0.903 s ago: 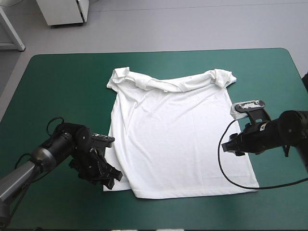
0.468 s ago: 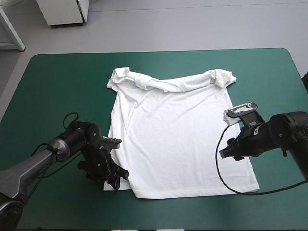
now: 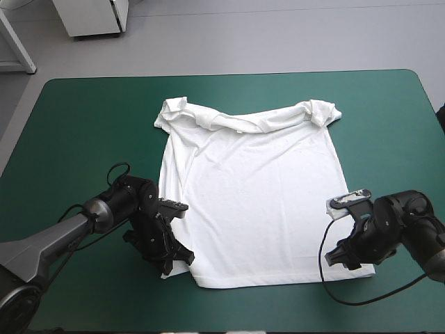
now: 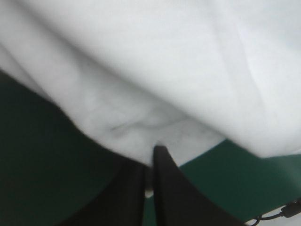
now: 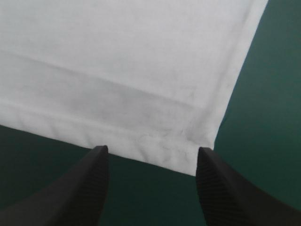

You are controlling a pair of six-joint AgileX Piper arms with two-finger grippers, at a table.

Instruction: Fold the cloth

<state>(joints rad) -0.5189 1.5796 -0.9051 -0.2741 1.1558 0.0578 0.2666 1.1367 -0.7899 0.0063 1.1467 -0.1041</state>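
Observation:
The white T-shirt (image 3: 250,188) lies spread flat on the teal-green cover (image 3: 90,118), its sleeves and collar bunched at the far end. My left gripper (image 3: 177,261) is at the near left hem corner. In the left wrist view its black fingers meet in one point (image 4: 153,153), shut on the T-shirt (image 4: 164,70), whose edge puckers between them. My right gripper (image 3: 342,259) is at the near right hem corner. There the fingers stand apart (image 5: 151,157), open, with the stitched hem corner of the T-shirt (image 5: 131,61) just ahead of the tips.
Bare teal-green cover surrounds the shirt on all sides, widest to the left and right. White furniture (image 3: 90,17) stands on the floor beyond the table's far edge.
My left gripper slid right onto the near left hem corner and closed on it. My right gripper moved toward the table's near edge, down to the near right hem corner, still open.

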